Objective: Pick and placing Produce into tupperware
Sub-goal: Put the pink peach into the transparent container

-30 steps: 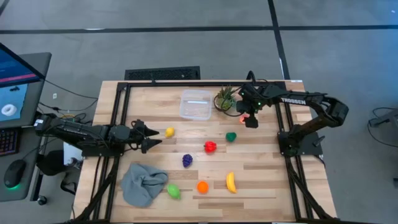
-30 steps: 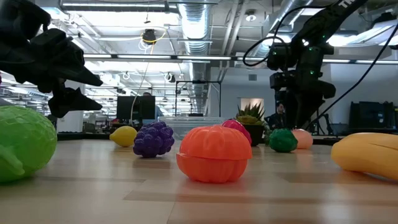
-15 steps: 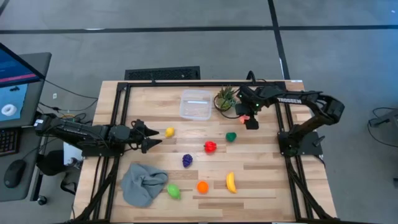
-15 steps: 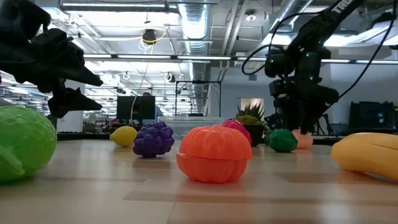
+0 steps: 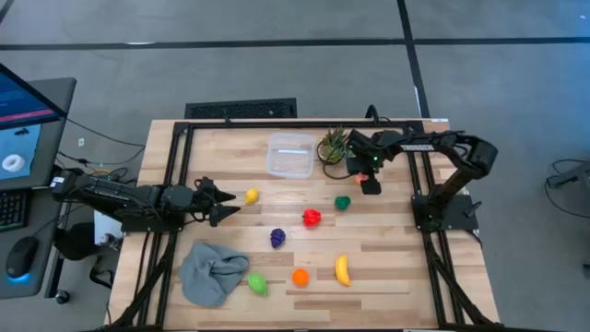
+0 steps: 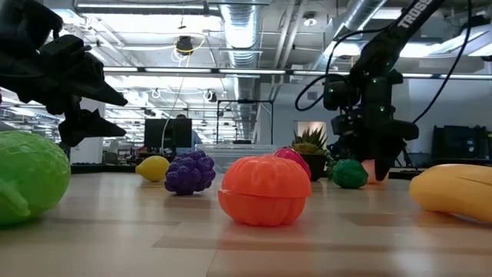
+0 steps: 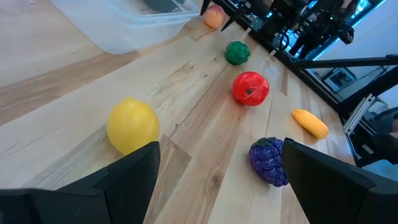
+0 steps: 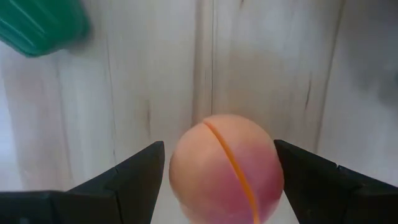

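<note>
Straddling a smooth round peach [image 8: 225,167] with open fingers, the right gripper [image 5: 365,177] hangs at three o'clock of the clear rounded tupperware [image 5: 289,155]; left gripper [image 5: 224,202] open.

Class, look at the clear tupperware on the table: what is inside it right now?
Through the tupperware, the high view shows only the wooden table: no produce inside. The peach lies outside, between the right gripper's open fingers. The low view shows only the tupperware's top; produce hides its lower part.
</note>
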{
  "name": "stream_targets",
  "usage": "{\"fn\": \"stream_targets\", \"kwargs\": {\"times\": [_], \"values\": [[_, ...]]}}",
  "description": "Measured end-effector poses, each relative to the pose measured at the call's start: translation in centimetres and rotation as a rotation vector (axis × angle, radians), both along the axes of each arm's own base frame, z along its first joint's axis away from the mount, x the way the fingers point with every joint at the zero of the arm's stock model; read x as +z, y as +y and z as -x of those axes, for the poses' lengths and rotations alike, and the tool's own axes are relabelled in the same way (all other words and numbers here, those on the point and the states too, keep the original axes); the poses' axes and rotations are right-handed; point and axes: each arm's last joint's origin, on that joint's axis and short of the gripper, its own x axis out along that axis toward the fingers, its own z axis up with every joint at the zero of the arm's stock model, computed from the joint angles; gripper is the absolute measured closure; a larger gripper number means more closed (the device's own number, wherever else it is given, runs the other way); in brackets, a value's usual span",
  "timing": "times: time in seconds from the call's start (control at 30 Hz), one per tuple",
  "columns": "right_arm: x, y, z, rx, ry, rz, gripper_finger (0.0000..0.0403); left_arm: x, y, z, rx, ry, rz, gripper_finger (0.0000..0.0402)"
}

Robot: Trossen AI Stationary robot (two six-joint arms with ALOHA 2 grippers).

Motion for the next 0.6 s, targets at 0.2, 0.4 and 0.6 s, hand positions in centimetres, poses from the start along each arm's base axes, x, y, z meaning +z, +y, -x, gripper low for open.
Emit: {"fn": "stream_targets", "kwargs": {"times": [0.2,0.4,0.6], "values": [[-0.06,-0.38,0.29,-0.012,0.022,0.022,0.0086,0.0,0.0,0.0,0.0,0.0,0.0,0.0078],[-0.06,-0.45,0.34,-0.048,0.024,0.017,0.0115,0.0,0.0,0.0,0.0,0.0,0.0,0.0078],[-0.03,-0.41,0.31,-0.08,0.018,0.005,0.0139,0.0,0.0,0.0,0.0,0.0,0.0,0.0078]]}}
